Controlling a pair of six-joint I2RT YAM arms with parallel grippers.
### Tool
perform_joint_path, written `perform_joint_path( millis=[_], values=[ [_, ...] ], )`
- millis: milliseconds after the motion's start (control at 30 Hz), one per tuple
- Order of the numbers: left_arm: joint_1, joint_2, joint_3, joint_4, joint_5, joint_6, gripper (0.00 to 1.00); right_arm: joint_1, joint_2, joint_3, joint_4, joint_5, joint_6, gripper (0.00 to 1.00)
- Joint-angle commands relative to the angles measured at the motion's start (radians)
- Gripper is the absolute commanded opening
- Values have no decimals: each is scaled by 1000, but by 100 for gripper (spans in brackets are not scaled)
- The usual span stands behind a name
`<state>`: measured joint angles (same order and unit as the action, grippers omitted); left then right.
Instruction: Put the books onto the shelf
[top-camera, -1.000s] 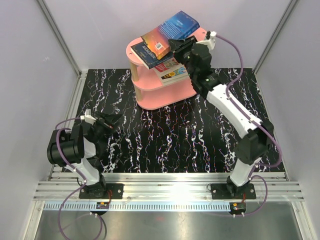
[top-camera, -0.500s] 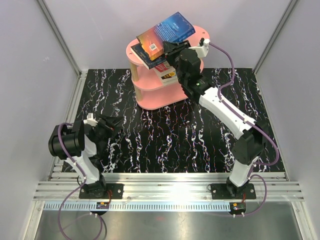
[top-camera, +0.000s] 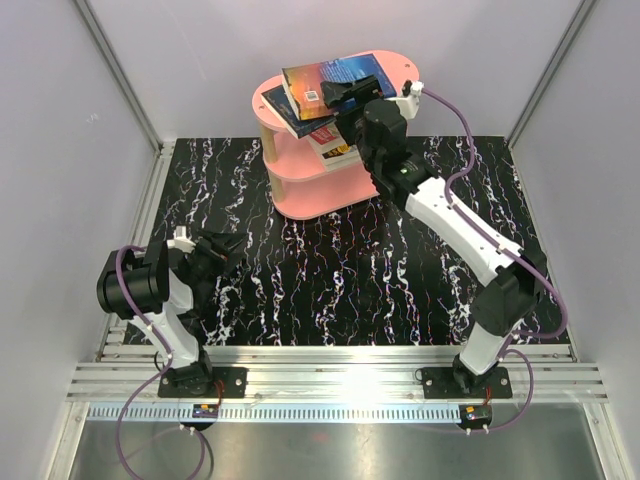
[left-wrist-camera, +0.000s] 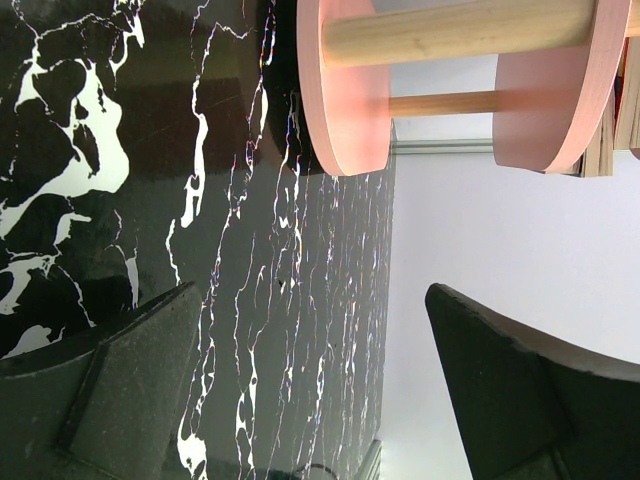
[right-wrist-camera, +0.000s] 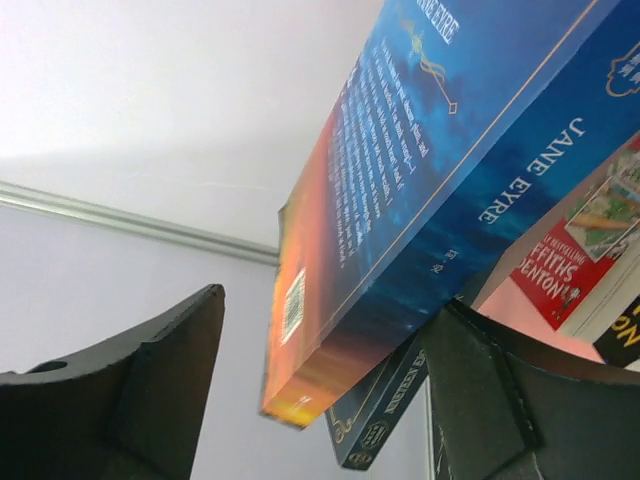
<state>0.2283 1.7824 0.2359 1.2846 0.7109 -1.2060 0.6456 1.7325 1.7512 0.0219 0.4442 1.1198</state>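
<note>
Right tool (right-wrist-camera: 330, 300): jaws spread wide on either side of a blue-and-orange paperback book (top-camera: 335, 76), not clamping it. One finger (right-wrist-camera: 150, 390) stands clear of the cover. The other (right-wrist-camera: 490, 400) sits close under the book's lower edge, and contact there cannot be told.

The book lies on the top board of the pink three-tier shelf with pale wooden posts (top-camera: 398, 66), resting askew across a dark blue book with gilt spine lettering (top-camera: 283, 108). A red paperback (top-camera: 338, 142) lies on the middle board. Left tool (left-wrist-camera: 320, 390), wide and empty, hangs over the black, white-veined counter (top-camera: 330, 270), well apart from the shelf.

Likely hazard: the upper book overhangs its neighbour, so a finger brushing it on withdrawal could drag or tip it off the board. Its glossy cover probably slides readily.

Appearance: rectangular and moderately thick, the cover shades from deep blue to orange, with a barcode on the back and "Jane Eyre" on the spine.
</note>
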Motion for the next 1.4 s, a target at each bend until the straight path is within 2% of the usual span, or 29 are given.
perform_joint_path(
  millis=[0, 67, 167, 233, 300, 333, 433, 500, 600, 800, 900, 1067, 1233, 1367],
  values=[
    [5, -11, 16, 380, 19, 0, 99, -18, -48, 126, -90, -131, 17, 88],
    [3, -14, 14, 380, 21, 2, 99, -47, -51, 140, -134, -183, 31, 90],
    [5, -12, 14, 380, 19, 0, 99, -79, -105, 68, -137, -261, 38, 91],
    [5, -8, 16, 381, 21, -3, 99, -110, -137, 51, -177, -356, 32, 93],
    [5, -2, 16, 380, 22, -4, 99, -156, -148, 54, -221, -473, 0, 100],
    [5, 2, 17, 380, 22, -3, 99, -170, -148, 62, -268, -513, -15, 100],
    [5, 8, 16, 380, 18, -3, 99, -236, -107, 97, -338, -694, -55, 100],
    [5, 14, 16, 380, 16, 0, 99, -261, -59, 96, -303, -847, -38, 100],
    [5, 15, 17, 380, 19, 2, 99, -273, -4, 103, -275, -971, -38, 100],
    [3, 17, 16, 378, 18, 13, 99, -273, -57, -18, -238, -952, -72, 99],
    [2, 29, 20, 380, 16, 13, 99, -282, -80, -36, -250, -931, -92, 95],
    [-10, 43, 28, 380, 9, 16, 99, -293, -103, 4, -281, -898, -123, 73],
    [-11, 48, 29, 380, 9, 19, 99, -297, -125, 40, -316, -843, -143, 74],
    [-17, 52, 34, 380, 5, 19, 99, -302, -104, 74, -336, -808, -172, 80]
  ],
)
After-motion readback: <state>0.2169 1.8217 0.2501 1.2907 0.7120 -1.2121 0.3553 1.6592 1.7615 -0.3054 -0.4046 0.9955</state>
